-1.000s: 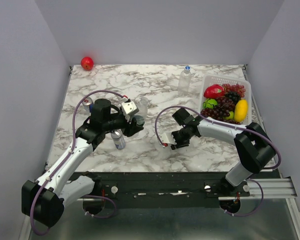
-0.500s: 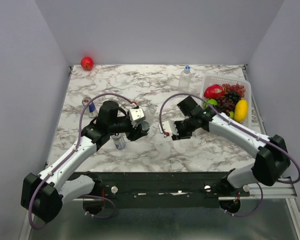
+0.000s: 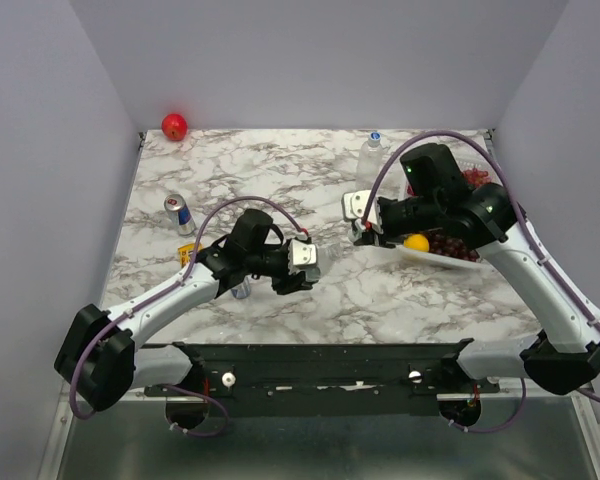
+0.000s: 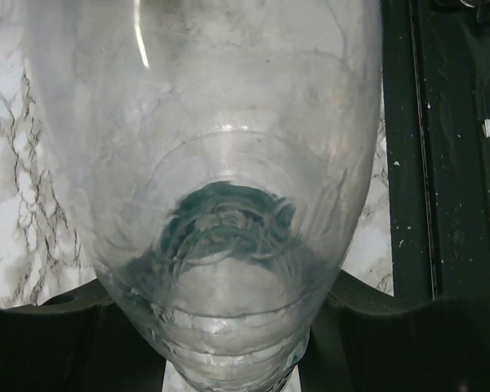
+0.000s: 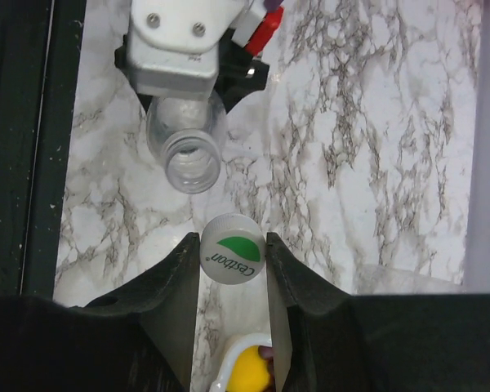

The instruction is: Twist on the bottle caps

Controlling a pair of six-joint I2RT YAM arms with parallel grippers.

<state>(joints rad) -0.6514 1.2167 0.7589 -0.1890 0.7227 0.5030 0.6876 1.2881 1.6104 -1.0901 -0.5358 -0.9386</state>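
Note:
My left gripper is shut on a clear plastic bottle, which fills the left wrist view. In the right wrist view that bottle's open mouth points up at the camera. My right gripper is shut on a white bottle cap with a green mark, held above and just beside the mouth, apart from it. From above, the left gripper is at centre front and the right gripper is raised to its right. A second bottle stands at the back with a white and blue cap on it.
A silver-blue can stands at the left and another under my left arm. A white fruit basket lies below my right arm, a yellow fruit showing. A red apple sits in the back left corner.
My left arm has carried the bottle right and toward the front. My right arm has lifted the cap off the table, swung back over the basket, and now looks down at the bottle mouth.

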